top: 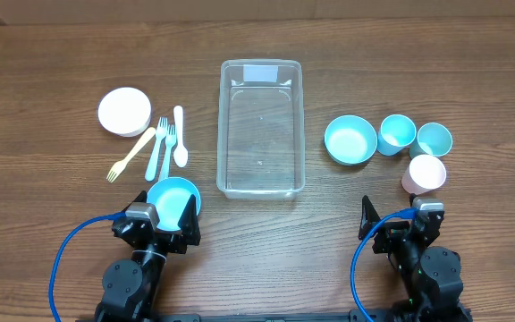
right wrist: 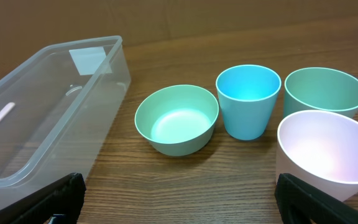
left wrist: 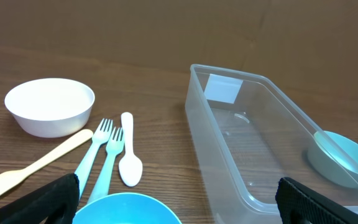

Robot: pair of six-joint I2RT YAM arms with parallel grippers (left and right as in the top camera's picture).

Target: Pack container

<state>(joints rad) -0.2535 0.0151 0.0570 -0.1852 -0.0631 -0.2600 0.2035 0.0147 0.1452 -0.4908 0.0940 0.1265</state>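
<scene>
The clear plastic container (top: pixel 223 125) stands empty in the middle of the table; it also shows in the left wrist view (left wrist: pixel 199 124) and the right wrist view (right wrist: pixel 107 78). My left gripper (top: pixel 166 210) is open, and a blue bowl (top: pixel 173 195) sits below its fingers; in the left wrist view the gripper (left wrist: pixel 179 208) is wide open with the bowl (left wrist: pixel 126 210) low in frame. My right gripper (top: pixel 401 219) is open and empty, just below a pink cup (top: pixel 426 173); its wrist view (right wrist: pixel 179 205) shows only bare table between the fingers.
Left of the container lie a white bowl (top: pixel 124 111), a wooden fork (top: pixel 130 155), two pale forks (top: pixel 161 143) and a white spoon (top: pixel 180 136). Right of it stand a teal bowl (top: pixel 350 140), a blue cup (top: pixel 397 134) and a green cup (top: pixel 434 139).
</scene>
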